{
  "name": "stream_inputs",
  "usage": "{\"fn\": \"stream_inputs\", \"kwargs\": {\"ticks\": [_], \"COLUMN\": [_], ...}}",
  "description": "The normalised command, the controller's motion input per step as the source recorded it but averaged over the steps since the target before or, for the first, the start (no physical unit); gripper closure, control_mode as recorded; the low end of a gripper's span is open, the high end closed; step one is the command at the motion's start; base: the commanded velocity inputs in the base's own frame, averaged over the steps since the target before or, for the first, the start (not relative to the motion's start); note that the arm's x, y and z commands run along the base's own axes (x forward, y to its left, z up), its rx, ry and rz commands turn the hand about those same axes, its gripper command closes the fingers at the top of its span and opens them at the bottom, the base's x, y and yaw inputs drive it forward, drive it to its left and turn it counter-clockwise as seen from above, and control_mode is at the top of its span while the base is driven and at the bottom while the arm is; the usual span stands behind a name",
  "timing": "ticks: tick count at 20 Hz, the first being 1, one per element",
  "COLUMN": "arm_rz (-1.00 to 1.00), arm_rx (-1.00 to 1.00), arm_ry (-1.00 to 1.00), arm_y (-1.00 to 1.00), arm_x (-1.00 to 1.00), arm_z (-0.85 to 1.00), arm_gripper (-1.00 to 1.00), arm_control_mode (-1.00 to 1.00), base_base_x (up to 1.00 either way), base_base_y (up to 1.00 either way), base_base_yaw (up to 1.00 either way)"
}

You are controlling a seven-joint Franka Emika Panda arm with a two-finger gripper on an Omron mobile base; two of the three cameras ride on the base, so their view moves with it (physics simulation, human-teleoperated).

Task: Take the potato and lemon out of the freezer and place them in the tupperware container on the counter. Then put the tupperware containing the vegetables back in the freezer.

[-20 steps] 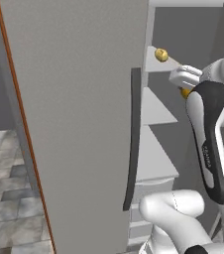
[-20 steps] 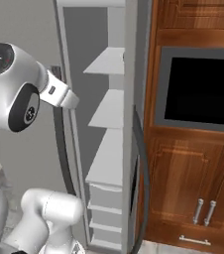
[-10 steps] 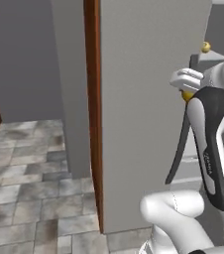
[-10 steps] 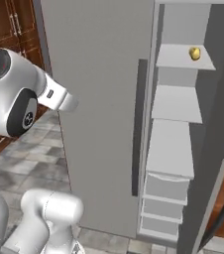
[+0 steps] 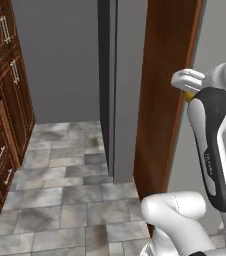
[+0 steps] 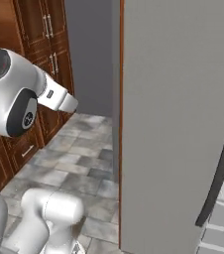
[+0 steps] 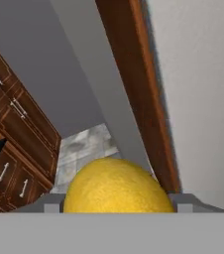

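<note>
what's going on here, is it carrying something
Yes. The robot arm's tool holds a yellow lemon, seen close up in the hand view. The base faces away from the shelves, towards the grey freezer door, a tiled floor and reddish-brown cabinets. The lemon isn't in any container yet.

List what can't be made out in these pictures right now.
- Fingertips: in the hand view, hidden behind the lemon.
- Lemon: in the left base view, a yellow sliver behind the arm's white wrist.
- Freezer: in the right base view, its shelves are cut off by the right edge beyond the dark handle.
</note>
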Motion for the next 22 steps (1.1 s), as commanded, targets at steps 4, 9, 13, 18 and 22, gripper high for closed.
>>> {"fn": "stream_inputs", "kwargs": {"ticks": [4,9,13,18,22], "arm_rz": [0.00,0.00,0.00,0.00,0.00], "arm_rx": [0.00,0.00,0.00,0.00,0.00], "arm_ry": [0.00,0.00,0.00,0.00,0.00], "arm_y": [0.00,0.00,0.00,0.00,0.00], "arm_x": [0.00,0.00,0.00,0.00,0.00], "arm_z": [0.00,0.00,0.00,0.00,0.00], "arm_gripper": [1.00,1.00,1.00,1.00,1.00], "arm_control_mode": [1.00,1.00,1.00,1.00,1.00], "base_base_x": [0.66,0.91,1.00,1.00,1.00], "base_base_y": [1.00,0.78,0.27,0.00,0.12], "base_base_yaw": [0.37,0.40,0.38,0.29,0.44]}}
